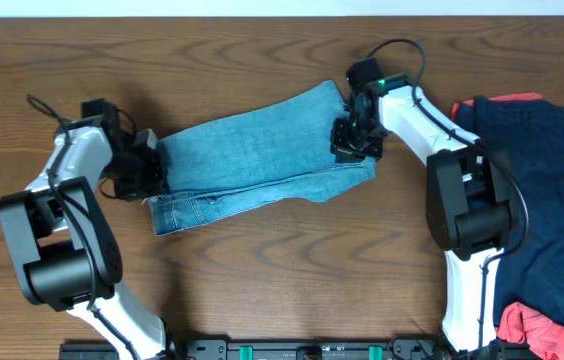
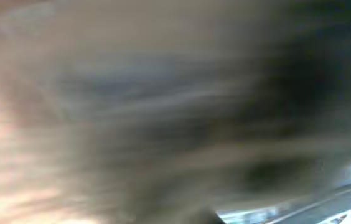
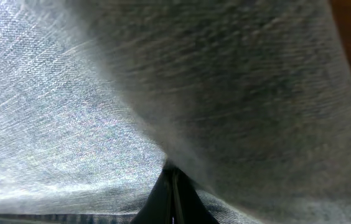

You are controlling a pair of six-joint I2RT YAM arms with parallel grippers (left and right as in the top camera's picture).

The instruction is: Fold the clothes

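Observation:
The light-blue jeans (image 1: 252,150) lie folded lengthwise across the middle of the table, slanting up to the right. My left gripper (image 1: 152,168) sits at their left end, shut on the denim edge. The left wrist view is a grey-brown blur and shows no fingers. My right gripper (image 1: 354,138) is at the jeans' right end, pressed onto the cloth. In the right wrist view, denim (image 3: 70,124) fills the frame and drapes over the right gripper (image 3: 173,193). Its dark fingers meet in a thin line, shut on the fabric.
A dark navy garment (image 1: 552,190) is spread at the right side of the table. Coral-red cloth shows at its top edge (image 1: 512,98) and at the bottom right corner (image 1: 537,330). A black rail (image 1: 302,350) runs along the front edge.

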